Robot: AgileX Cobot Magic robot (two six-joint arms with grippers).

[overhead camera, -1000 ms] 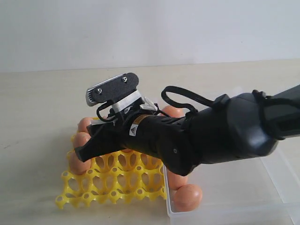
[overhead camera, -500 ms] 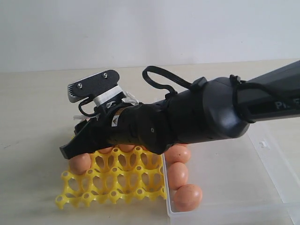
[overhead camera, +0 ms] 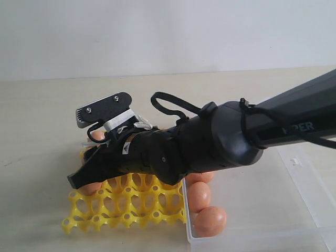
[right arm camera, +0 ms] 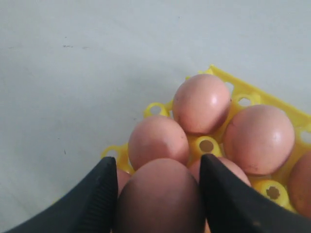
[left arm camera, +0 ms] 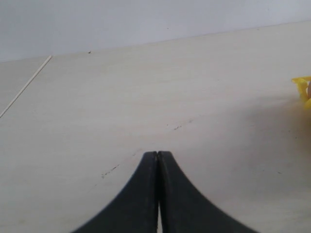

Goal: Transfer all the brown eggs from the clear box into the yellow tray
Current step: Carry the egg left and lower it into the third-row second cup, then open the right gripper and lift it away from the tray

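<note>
My right gripper (right arm camera: 158, 163) is shut on a brown egg (right arm camera: 160, 201), its two black fingers (right arm camera: 104, 187) pressed on either side. It hangs just above the yellow tray (right arm camera: 252, 92), over the cups at the tray's left side. Three eggs (right arm camera: 201, 103) sit in cups right ahead of it. In the exterior view the right arm lies across the tray (overhead camera: 131, 207) and hides the held egg. The clear box (overhead camera: 262, 210) stands right of the tray with eggs (overhead camera: 210, 220) along its left wall. My left gripper (left arm camera: 158, 154) is shut and empty over bare table.
The pale table runs back to a white wall. A corner of the yellow tray (left arm camera: 302, 87) shows at the edge of the left wrist view. The box's latch tab (overhead camera: 295, 161) is on its far right rim.
The right arm has swung left and lowered a little over the tray, still carrying the egg. The left gripper's earlier position is not shown.
</note>
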